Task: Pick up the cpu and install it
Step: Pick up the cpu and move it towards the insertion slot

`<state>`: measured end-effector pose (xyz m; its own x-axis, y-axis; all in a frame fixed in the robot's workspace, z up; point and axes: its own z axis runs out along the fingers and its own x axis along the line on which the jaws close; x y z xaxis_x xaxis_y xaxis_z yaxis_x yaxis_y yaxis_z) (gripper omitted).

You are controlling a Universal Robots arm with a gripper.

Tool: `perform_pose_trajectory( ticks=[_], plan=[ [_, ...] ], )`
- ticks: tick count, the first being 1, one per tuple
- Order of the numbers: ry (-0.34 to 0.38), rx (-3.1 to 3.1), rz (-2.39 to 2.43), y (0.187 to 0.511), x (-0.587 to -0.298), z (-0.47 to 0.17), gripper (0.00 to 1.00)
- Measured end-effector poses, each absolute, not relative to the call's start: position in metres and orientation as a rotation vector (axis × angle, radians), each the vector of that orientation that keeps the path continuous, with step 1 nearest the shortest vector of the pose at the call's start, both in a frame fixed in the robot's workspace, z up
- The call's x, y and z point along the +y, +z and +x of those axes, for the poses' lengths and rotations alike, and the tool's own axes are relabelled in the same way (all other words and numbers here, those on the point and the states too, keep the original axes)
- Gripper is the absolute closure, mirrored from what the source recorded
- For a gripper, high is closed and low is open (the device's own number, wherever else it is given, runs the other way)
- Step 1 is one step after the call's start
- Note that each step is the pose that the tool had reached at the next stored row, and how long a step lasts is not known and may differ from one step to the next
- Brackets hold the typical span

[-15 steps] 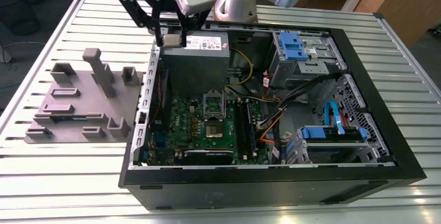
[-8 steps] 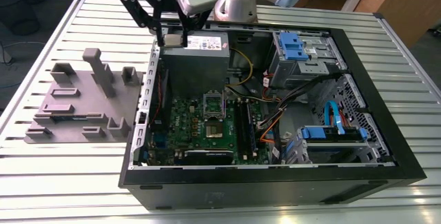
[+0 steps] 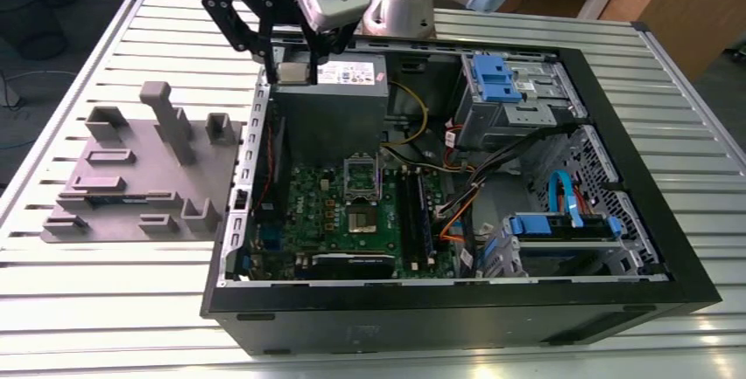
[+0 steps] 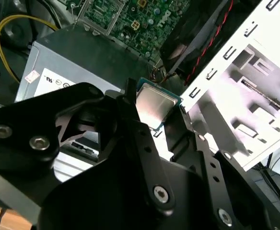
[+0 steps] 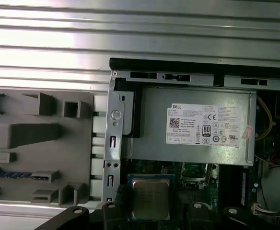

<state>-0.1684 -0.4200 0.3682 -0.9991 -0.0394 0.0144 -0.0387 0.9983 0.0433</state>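
The cpu [image 4: 154, 102], a small square chip with a shiny silver top, sits clamped between my black gripper's [image 4: 157, 106] two fingers. In the first wrist view the cpu [image 5: 150, 198] is held flat in the gripper [image 5: 150, 207], above the green motherboard edge beside the grey power supply [image 5: 197, 127]. In the exterior view the gripper [image 3: 293, 66] hovers over the power supply's corner [image 3: 332, 99] near the case wall on the exterior view's left. The metal-framed socket [image 3: 363, 218] lies on the motherboard, nearer the case's rear, with its cover frame [image 3: 362, 172] raised.
The open black computer case [image 3: 466, 300] lies on a ribbed metal table [image 3: 117, 292]. A grey fixture block [image 3: 140, 169] stands on the exterior view's left of the case. Cables [image 3: 466, 196] and blue drive bays [image 3: 507, 82] fill the case's other side.
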Motion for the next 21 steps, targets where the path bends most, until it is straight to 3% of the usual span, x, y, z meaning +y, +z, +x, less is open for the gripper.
perform_pose_trajectory(
  ticks=[21],
  plan=[
    [-0.067, -3.125, 0.024, 0.364, -0.428, -0.143, 0.53]
  ],
)
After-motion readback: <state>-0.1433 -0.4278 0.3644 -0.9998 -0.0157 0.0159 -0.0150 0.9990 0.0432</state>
